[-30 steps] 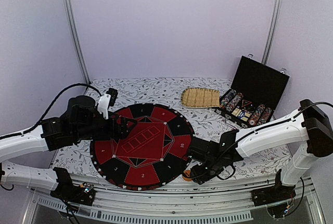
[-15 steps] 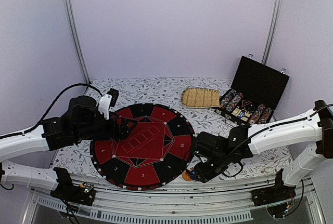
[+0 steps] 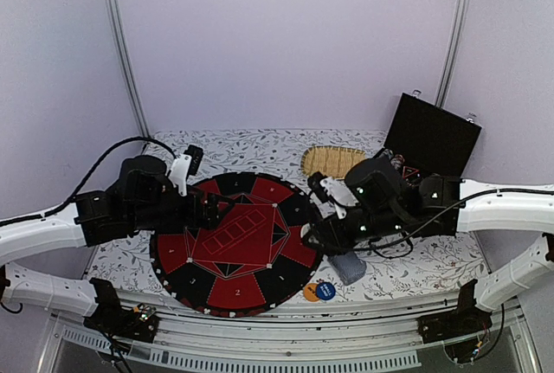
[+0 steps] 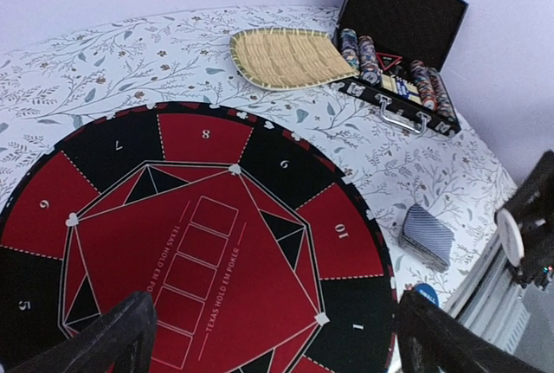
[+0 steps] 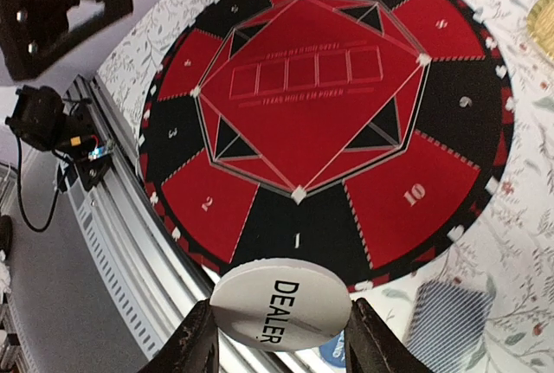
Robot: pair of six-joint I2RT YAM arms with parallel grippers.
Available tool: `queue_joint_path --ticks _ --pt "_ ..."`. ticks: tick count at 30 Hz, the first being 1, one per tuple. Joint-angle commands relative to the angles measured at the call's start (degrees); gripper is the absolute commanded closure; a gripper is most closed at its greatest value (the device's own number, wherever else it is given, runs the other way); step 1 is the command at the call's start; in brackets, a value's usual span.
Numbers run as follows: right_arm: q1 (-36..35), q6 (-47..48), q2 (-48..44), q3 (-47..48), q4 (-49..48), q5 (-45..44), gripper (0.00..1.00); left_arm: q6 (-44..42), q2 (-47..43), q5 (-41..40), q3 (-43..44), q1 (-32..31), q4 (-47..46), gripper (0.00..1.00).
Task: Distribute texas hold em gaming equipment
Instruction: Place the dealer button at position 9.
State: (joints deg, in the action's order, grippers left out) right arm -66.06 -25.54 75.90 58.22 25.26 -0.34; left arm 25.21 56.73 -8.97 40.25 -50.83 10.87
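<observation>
From above, the left gripper (image 3: 216, 210) is held high over the left side of the round mat (image 3: 234, 247), and the right gripper (image 3: 316, 239) hangs, wrist bent down, at its right rim. A deck of cards (image 3: 349, 267) lies beside the mat, with an orange button (image 3: 311, 292) and a blue button (image 3: 325, 290) nearer the front. The left wrist view shows fingers (image 4: 112, 338) spread wide and empty. In the right wrist view, the jaws pinch a white DEALER button (image 5: 281, 302) above the mat's rim.

White arms (image 3: 35, 233), black joints (image 3: 130, 204), black cables (image 3: 97, 158)
</observation>
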Motion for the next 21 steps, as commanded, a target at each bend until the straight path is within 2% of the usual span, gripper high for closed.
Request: queue_joint_path --ticks 1,7,12,18,21 --pt "4.2 7.13 2.18 6.02 -4.05 -1.19 0.72 3.91 -0.68 2.55 1.45 -1.01 0.92 0.02" --pt "7.33 9.69 6.4 10.46 -4.19 0.75 0.73 9.46 -2.2 1.58 0.11 -1.16 6.28 0.02" --pt "9.65 9.8 11.65 14.6 -2.66 0.72 0.74 10.73 -3.81 -1.55 -0.32 -1.31 10.03 0.02" --pt "11.01 10.47 18.53 18.38 -2.06 -0.51 0.74 5.43 -2.73 -7.2 -2.1 -0.59 6.45 0.02" --pt "11.95 10.68 21.73 21.06 -0.59 -0.91 0.74 2.05 -0.22 -7.0 -1.89 1.37 2.72 0.02"
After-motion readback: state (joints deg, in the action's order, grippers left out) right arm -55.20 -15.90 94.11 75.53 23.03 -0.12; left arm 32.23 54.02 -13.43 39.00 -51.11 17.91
